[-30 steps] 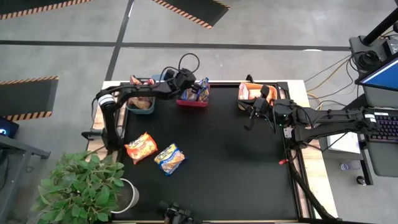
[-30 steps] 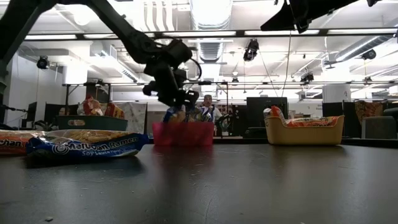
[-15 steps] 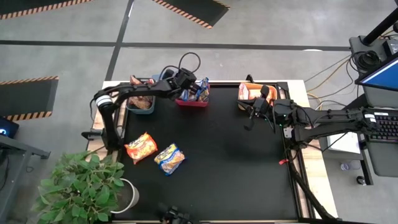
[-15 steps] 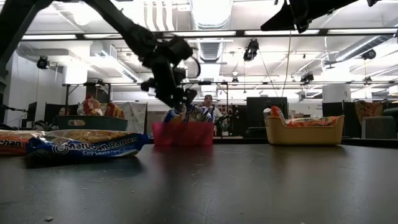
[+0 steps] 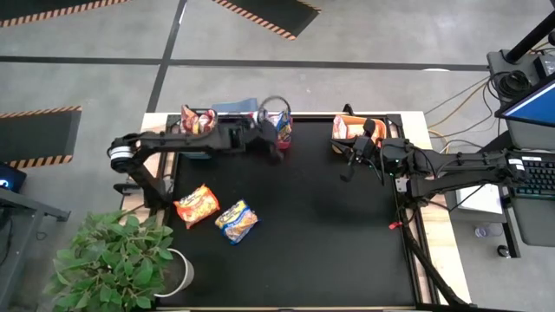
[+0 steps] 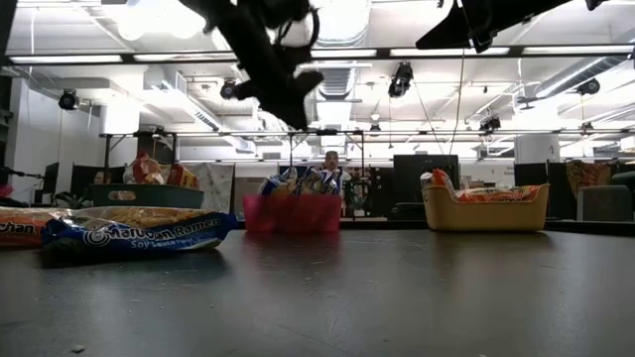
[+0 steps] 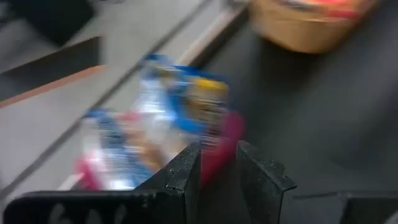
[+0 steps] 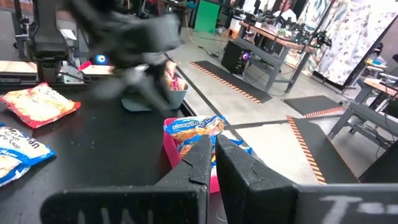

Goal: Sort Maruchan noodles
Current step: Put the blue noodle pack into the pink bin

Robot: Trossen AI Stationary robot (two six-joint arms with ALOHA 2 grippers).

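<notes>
crinkly flat packets [image 5: 217, 212], red bin [image 6: 292, 212], black tabletop [image 5: 329, 234]

Grey concrete floor [image 5: 347, 82] surrounds the table, crossed by dark seams and orange-and-black hazard-striped mats [image 5: 39, 134]; a leafy potted plant [image 5: 108, 260] stands at one corner. Beyond, long ceiling light strips [image 6: 437, 52] and ducting [image 6: 337, 20] hang over cluttered workbenches [image 8: 280, 46]; a person [image 6: 330, 169] sits far off.

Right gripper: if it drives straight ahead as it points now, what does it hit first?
Probably the red bin holding blue noodle packets, dead ahead of the right gripper in its wrist view. Depth is unclear.
</notes>
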